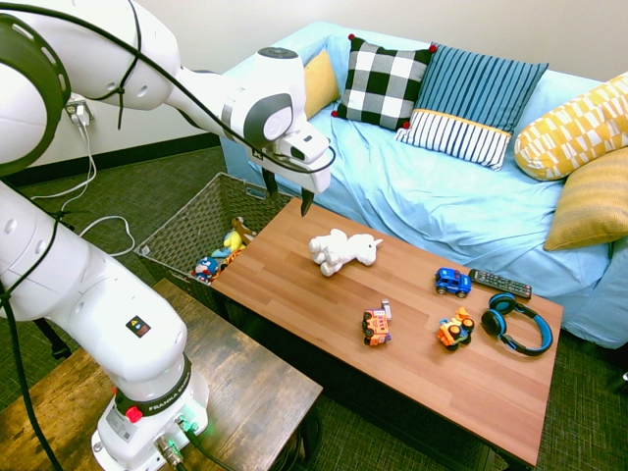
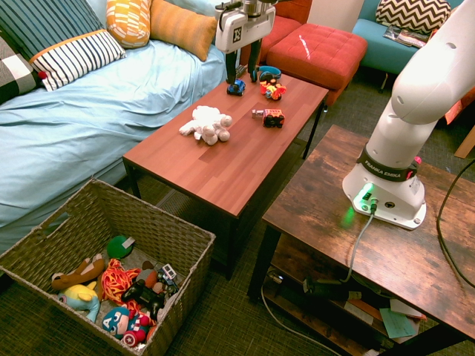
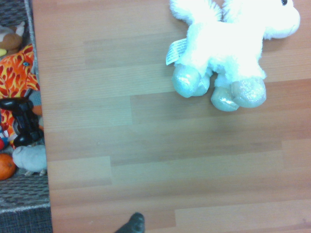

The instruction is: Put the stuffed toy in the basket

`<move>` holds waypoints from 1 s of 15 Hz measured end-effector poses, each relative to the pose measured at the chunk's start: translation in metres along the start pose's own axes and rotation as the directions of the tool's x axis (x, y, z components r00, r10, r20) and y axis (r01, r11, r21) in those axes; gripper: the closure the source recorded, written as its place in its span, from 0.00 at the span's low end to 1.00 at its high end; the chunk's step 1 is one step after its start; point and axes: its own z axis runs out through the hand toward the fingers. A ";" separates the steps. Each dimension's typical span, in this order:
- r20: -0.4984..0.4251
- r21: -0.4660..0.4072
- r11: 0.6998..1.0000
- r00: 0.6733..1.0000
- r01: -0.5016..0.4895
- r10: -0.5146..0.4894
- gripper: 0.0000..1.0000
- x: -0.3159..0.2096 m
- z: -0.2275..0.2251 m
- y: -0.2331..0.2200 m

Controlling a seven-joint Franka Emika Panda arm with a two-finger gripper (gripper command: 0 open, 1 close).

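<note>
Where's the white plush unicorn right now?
The white plush unicorn lies on the brown wooden table, at its basket-side half in the first exterior view.

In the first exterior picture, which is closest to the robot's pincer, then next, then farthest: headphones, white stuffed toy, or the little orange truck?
From the pincer:
1. White stuffed toy, just to its right in the picture
2. Orange truck, by the table's front edge
3. Headphones, at the table's right end

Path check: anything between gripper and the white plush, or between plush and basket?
Nothing visible blocks either path: the open gripper hovers above the table, the stuffed toy lies on it, and only bare tabletop separates toy from basket.
</note>
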 end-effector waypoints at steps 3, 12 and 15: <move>0.002 0.001 1.000 1.000 -0.008 0.008 0.00 0.006 0.000 -0.002; 0.014 0.003 0.980 0.980 -0.198 0.198 0.00 0.119 0.063 -0.049; 0.026 -0.036 0.963 0.963 -0.265 0.266 0.00 0.148 0.113 -0.058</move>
